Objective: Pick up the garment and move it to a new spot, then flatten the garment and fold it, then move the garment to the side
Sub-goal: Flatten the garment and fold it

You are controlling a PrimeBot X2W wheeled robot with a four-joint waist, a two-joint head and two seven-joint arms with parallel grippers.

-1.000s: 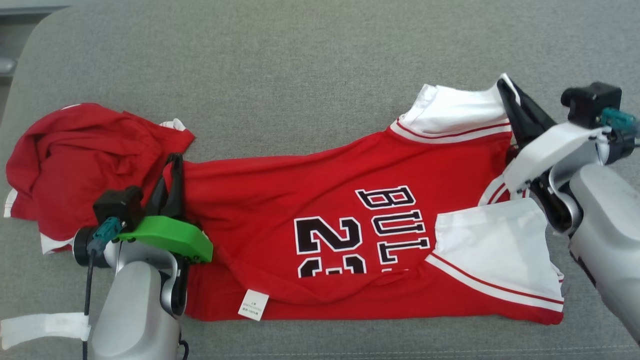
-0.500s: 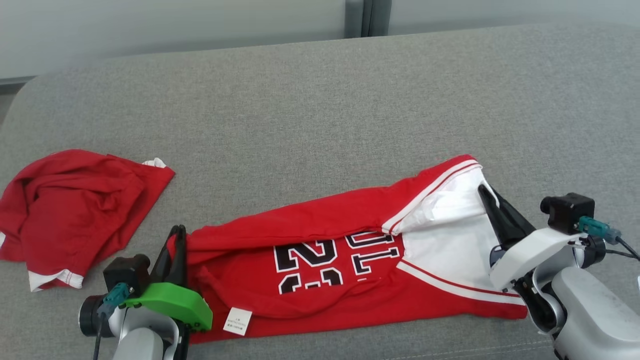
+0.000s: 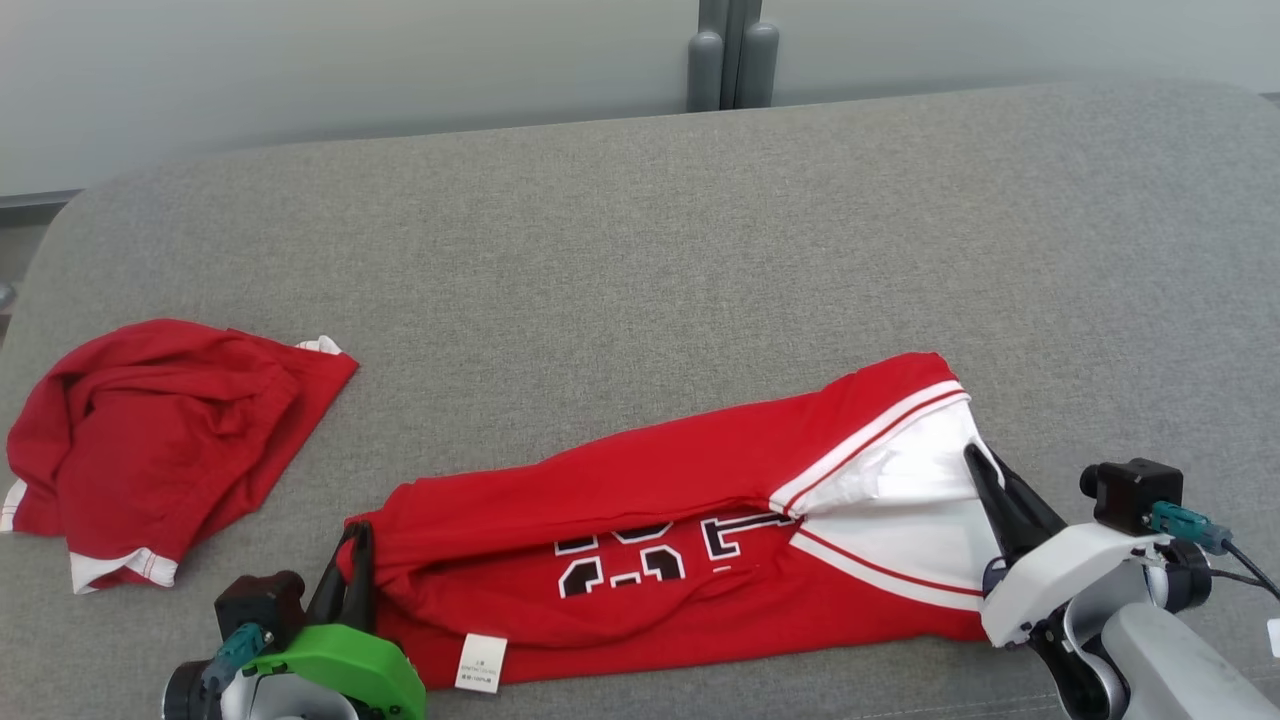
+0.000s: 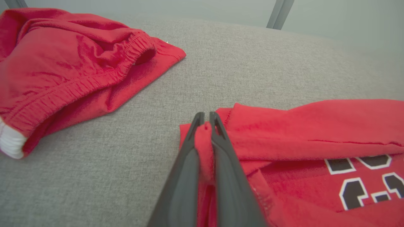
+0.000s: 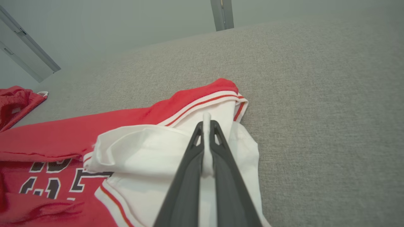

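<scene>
**Folding the jersey lengthwise**

Along the couch's near edge, the left gripper jaws are clenching the jersey's red hem corner, and the right gripper jaws are pinching its white sleeve. Both have been dragging the far half nearward, now half-covering the numbers, so the first fold is closing. Red shorts are lying by the left edge.

Red jersey — white trim, grey couch
</scene>
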